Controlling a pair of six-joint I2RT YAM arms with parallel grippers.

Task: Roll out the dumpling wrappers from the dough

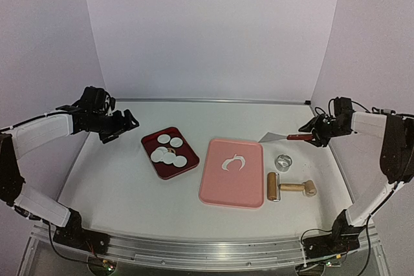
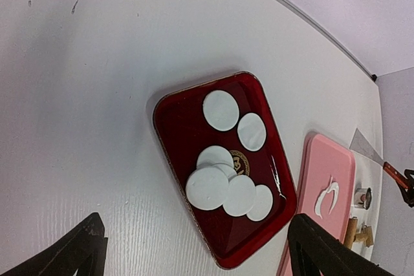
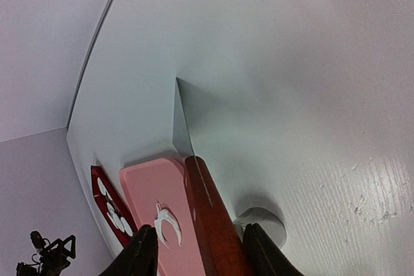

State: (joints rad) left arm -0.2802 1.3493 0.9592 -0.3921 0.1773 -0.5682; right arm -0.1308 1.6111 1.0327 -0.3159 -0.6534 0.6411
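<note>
Currently, I observe left end effector spread wide; right end effector straddles the scraper handle, grip undeterminable.

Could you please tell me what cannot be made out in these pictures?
1. How many dumpling wrappers: they overlap on the red tray, left wrist view; too small from the top.
2. Whether the right gripper clamps the scraper handle: contact is cut off by the bottom edge, right wrist view.
3. The tray's gold emblem: wrappers cover part, left wrist view.
</note>
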